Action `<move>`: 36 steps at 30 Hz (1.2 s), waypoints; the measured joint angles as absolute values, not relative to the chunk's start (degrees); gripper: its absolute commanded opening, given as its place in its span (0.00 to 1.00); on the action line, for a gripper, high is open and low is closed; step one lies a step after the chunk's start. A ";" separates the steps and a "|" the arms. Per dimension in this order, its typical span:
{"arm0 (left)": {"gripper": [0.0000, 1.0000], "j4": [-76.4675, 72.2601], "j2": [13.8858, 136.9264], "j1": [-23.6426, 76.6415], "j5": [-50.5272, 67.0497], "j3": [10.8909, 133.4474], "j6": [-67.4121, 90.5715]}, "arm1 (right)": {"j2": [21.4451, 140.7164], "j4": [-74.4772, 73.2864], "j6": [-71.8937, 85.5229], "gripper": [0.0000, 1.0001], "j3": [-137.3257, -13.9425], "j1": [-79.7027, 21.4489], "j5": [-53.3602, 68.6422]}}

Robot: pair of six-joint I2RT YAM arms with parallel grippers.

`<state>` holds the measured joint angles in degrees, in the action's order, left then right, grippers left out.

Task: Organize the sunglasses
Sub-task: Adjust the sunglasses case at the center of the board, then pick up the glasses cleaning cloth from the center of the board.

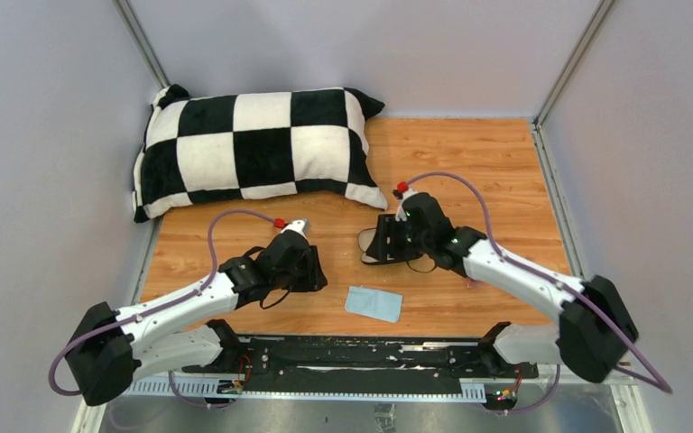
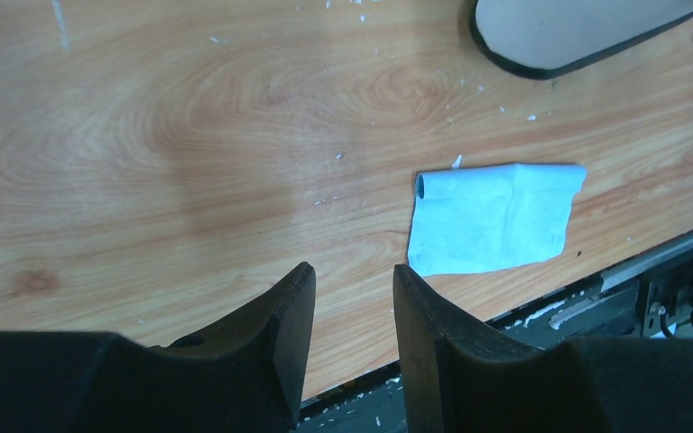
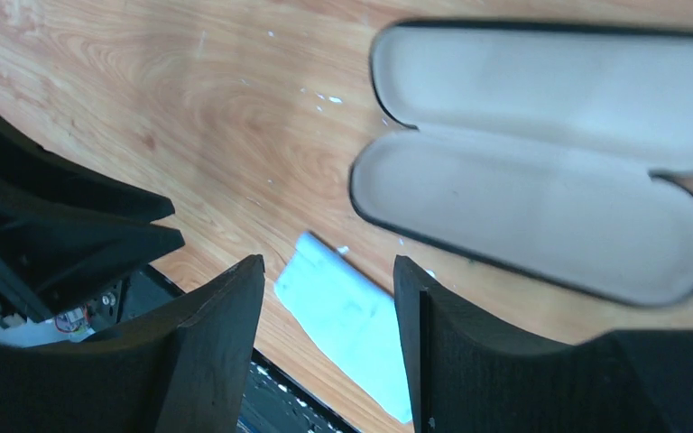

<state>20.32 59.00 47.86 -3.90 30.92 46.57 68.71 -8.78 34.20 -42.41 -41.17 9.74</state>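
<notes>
Left gripper (image 2: 352, 302), right gripper (image 3: 329, 302) half-open, empty (case (image 3: 541, 212) gaping); sunglasses (image 1: 474, 282) maybe faint pink smudge.

I'm working in a robot test cell, a lab rig rather than a home. Plain grey walls (image 1: 45, 135) box in three sides, joined by bare metal posts (image 1: 142, 41) in the far corners, beyond my left gripper (image 2: 352, 275) and right gripper (image 3: 327, 266). Below both runs a wood-grain tabletop (image 1: 478, 162). Behind them, the left arm (image 1: 180, 302) and right arm (image 1: 523, 275) are bolted along a black rail (image 1: 352, 356), with a purple cable (image 1: 451, 175) exposed.
</notes>
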 measured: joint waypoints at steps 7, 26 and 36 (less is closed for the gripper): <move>0.41 16.14 67.59 51.24 -2.09 30.85 46.89 | 54.15 -14.50 40.42 0.47 -23.92 -41.19 6.42; 0.45 11.86 76.31 51.81 2.22 32.95 46.76 | 54.46 -7.22 56.05 0.40 -17.67 -50.74 1.45; 0.41 6.24 80.07 53.47 3.55 33.39 48.95 | 52.80 -9.85 57.34 0.43 -17.93 -51.29 -2.02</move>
<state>6.24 80.07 53.47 3.55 33.39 48.95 52.80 -9.85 57.34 -17.93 -51.29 -2.02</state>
